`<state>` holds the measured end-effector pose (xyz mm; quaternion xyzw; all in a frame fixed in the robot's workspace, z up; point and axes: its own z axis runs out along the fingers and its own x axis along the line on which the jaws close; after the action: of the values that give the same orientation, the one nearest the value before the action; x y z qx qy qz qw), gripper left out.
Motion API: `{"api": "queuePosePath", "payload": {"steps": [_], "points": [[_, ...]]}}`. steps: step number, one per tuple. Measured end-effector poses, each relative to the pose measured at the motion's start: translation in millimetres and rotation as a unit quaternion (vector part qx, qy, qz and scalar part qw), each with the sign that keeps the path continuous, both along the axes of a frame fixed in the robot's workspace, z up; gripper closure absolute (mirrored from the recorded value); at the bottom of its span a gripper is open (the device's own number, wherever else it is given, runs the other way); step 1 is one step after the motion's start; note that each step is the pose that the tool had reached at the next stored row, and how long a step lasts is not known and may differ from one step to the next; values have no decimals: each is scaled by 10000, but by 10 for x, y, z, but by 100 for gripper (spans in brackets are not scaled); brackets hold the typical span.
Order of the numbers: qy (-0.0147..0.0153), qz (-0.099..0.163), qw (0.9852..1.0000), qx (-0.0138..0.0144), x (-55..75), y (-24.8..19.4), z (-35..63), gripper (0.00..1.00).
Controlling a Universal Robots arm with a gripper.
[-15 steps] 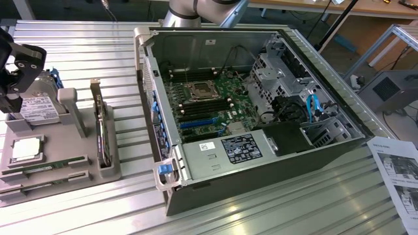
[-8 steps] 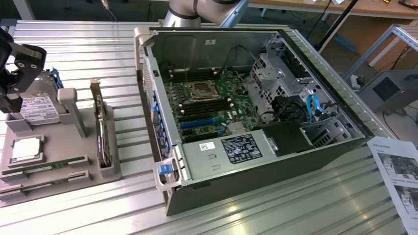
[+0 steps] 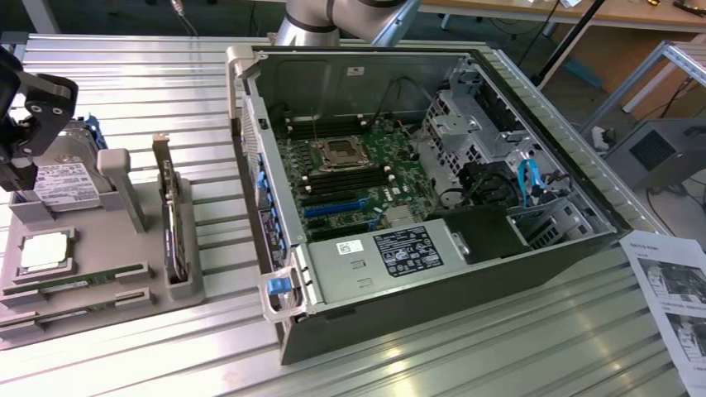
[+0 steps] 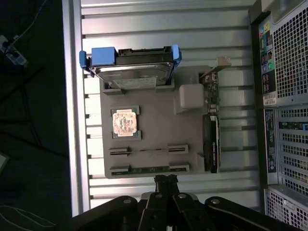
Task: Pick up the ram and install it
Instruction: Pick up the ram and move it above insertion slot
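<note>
At the exterior view's upper left the pincer (image 3: 16,178) hangs empty, fingers together, above the grey tray (image 3: 105,248) where the ram (image 3: 83,279) lies slotted at lower left, so the pick-up looks not yet begun and calls for parted fingers squared to it.

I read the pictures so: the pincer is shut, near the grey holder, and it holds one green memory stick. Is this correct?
Not entirely. The pincer is shut and near the grey holder, but it holds nothing: in the wrist view one green stick and the other green stick both lie in the holder's slots.
</note>
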<state>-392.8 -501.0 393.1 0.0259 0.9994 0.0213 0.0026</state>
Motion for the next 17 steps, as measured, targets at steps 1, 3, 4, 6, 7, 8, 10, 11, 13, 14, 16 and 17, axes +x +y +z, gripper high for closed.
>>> {"api": "queuePosePath", "payload": {"steps": [1,3,4,6,7,8,10,11,13,14,16,17], "points": [[0,18,10000,0,0,0,0,89],[0,62,10000,0,0,0,0,89],[0,84,10000,0,0,0,0,89],[0,133,9999,0,0,0,0,89],[0,158,9999,0,0,0,0,89],[0,180,9998,0,0,0,0,89],[0,228,9997,0,0,0,0,89],[0,254,9997,0,0,0,0,89],[0,303,9995,0,0,0,0,89],[0,329,9995,0,0,0,0,89],[0,380,9993,0,0,0,0,89],[0,410,9992,0,0,0,0,89]]}}
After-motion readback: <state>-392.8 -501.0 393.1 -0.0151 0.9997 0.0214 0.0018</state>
